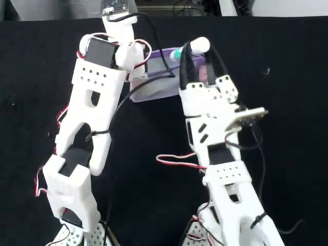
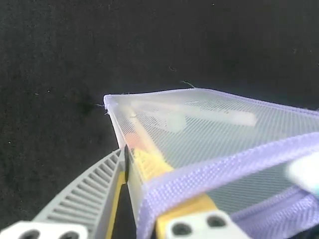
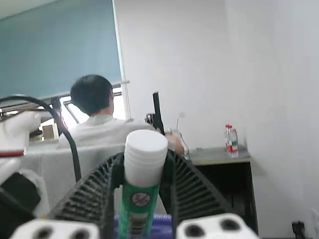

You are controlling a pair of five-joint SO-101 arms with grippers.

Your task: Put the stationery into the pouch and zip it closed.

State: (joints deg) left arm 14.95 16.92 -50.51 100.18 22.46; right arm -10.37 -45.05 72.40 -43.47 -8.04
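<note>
- Grip, right arm: the right gripper [image 3: 144, 160] is clamped narrow around a glue stick [image 3: 144, 149]. The white cap stands clear beyond the fingertips, and the green body sits between the fingers.
- Grip, left arm: the left gripper [image 2: 135, 199] is pinched tight on the pouch [image 2: 214, 134]. It holds one corner, where the purple edging meets the mesh side.
- Position, high view: the pouch is held up at about twelve o'clock above the black table [image 1: 287, 61], partly covered by both arms. The left gripper holds it at its nine o'clock end. The right gripper, with the glue stick, hangs over its three o'clock end, close to the purple rim.
- Contents seen through the mesh: a yellowish stick [image 2: 142, 142] lies along the held edge. A long white stick [image 2: 209, 112] lies across the far side, and a small pale block [image 2: 169, 122] sits just beside it. All three are inside.
- Progress, as a judgement: loading is partly done. Three items are stowed. The glue stick is in hand above the pouch and not yet in it.
- Zip: neither the slider nor the state of the mouth can be made out. Closing is taken as not yet begun.
- Outstanding: lower the glue stick through the mouth and release it, then find the slider and draw it along the rim while the other arm steadies the pouch.
- Risk noted: the soft mesh may sag or fold at the mouth, so the stick could catch on the rim.
</note>
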